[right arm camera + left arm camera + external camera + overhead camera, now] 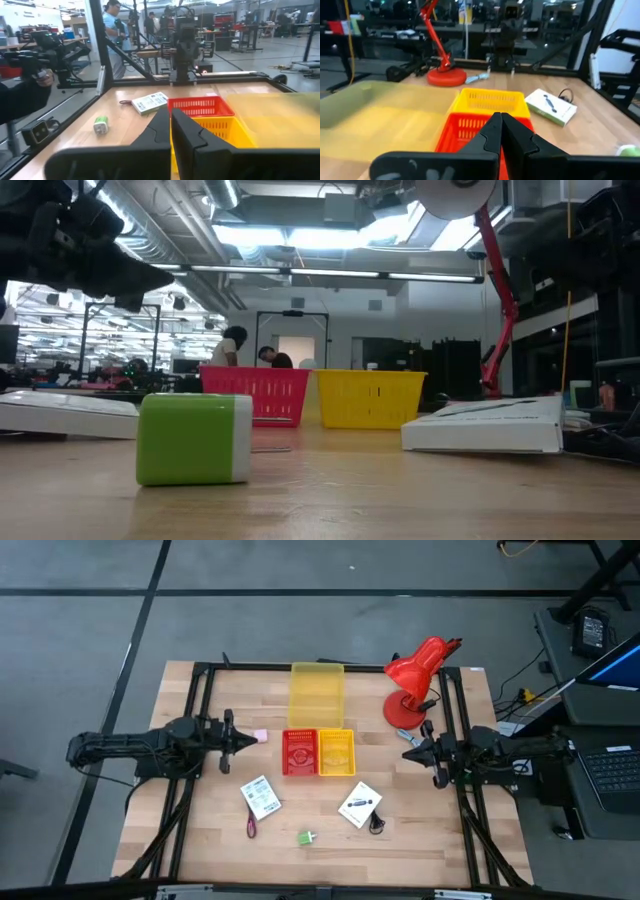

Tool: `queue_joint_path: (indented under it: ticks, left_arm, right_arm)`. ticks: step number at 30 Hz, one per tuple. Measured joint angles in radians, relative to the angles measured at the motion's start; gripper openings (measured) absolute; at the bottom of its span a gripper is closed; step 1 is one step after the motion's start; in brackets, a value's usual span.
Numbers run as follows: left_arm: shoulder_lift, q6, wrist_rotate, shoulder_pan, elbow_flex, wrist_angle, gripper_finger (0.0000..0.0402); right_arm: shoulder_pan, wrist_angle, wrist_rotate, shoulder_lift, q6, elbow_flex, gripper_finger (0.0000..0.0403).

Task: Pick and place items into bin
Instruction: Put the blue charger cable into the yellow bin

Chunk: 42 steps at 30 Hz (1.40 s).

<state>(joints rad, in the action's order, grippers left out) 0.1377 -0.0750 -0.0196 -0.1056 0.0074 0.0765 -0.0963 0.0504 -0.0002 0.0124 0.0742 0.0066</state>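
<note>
The pink cube sits on the table just past my left gripper, left of the red basket. One white packet lies flat near the dark red pen-like tool. The green block stands near the table's near edge and looms large in the low view. The second white packet lies beside the black cable. My left gripper is shut and holds nothing. My right gripper hovers right of the yellow basket, also shut and holding nothing.
A translucent yellow bin stands behind the two small baskets at the table's far middle. The red desk lamp stands at the far right, its base on the wood. A black frame runs along both table sides. People stand in the room beyond.
</note>
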Motion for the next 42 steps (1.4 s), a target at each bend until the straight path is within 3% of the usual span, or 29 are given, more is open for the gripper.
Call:
queue_joint_path:
  ticks: [8, 18, 22, 42]
  left_arm:
    - [0.001, 0.001, -0.006, 0.02, 0.0, 0.041, 0.0003]
    - [0.013, -0.017, 0.001, 0.02, 0.031, 0.059, 0.0003]
    - [0.052, -0.02, 0.0, 0.02, 0.043, 0.059, 0.0003]
    - [0.486, -0.138, -0.009, 0.018, 0.268, -0.027, 0.0003]
  right_arm:
    - [0.0, 0.042, 0.033, 0.066, -0.001, 0.003, 0.0]
    - [0.0, -0.014, 0.038, 0.22, -0.031, 0.139, 0.0]
    - [0.0, -0.02, 0.091, 0.286, -0.021, 0.14, 0.0]
    - [0.0, -0.061, 0.132, 0.569, 0.131, 0.284, 0.0]
